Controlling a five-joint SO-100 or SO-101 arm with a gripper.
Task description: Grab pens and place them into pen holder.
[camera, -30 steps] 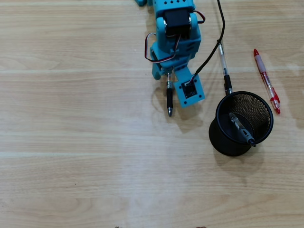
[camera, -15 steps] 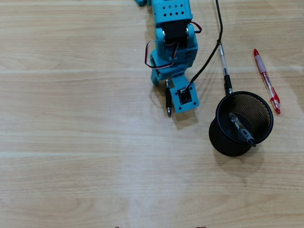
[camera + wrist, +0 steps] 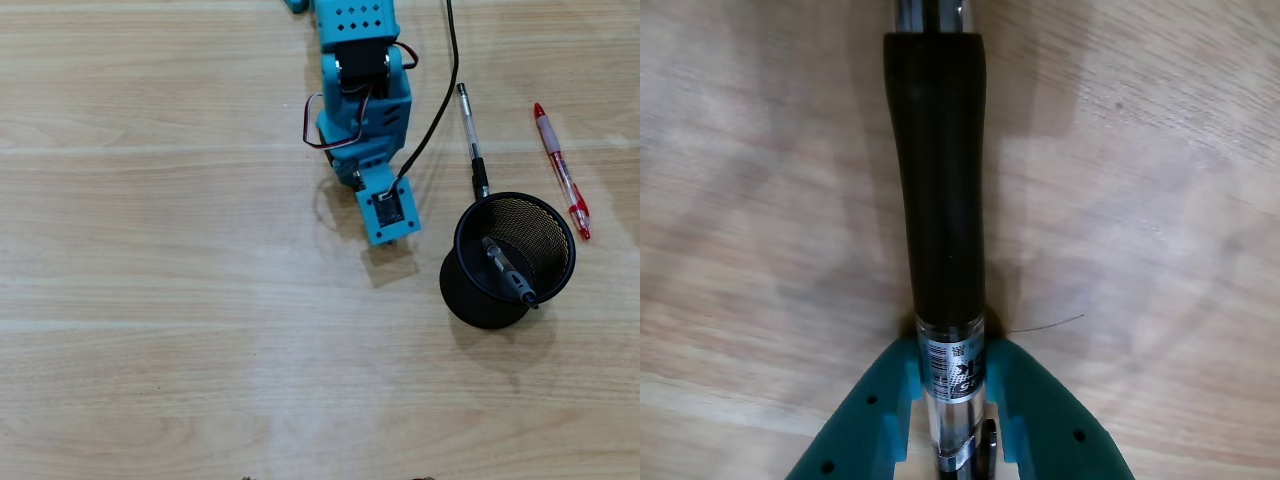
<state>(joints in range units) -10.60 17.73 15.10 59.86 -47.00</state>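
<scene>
In the wrist view my gripper (image 3: 950,352) is shut on a pen (image 3: 936,190) with a clear barrel and a black rubber section, its teal fingers (image 3: 880,400) pressed on both sides of the barrel. In the overhead view the blue arm (image 3: 362,100) and its wrist camera mount (image 3: 388,210) hide that pen. The black mesh pen holder (image 3: 470,300) stands to the right of the gripper, with one pen (image 3: 505,270) leaning inside. A clear pen with a black section (image 3: 470,130) lies just above the holder's rim. Right of the holder lies a red pen (image 3: 560,170).
A black cable (image 3: 440,90) runs from the top edge down to the wrist camera mount, passing close to the clear pen. The wooden table (image 3: 150,300) stretches wide to the left and below.
The wrist has shifted and turned a little, so the held pen, seen left of the camera mount before, is now hidden beneath it. The holder and the other pens have not moved.
</scene>
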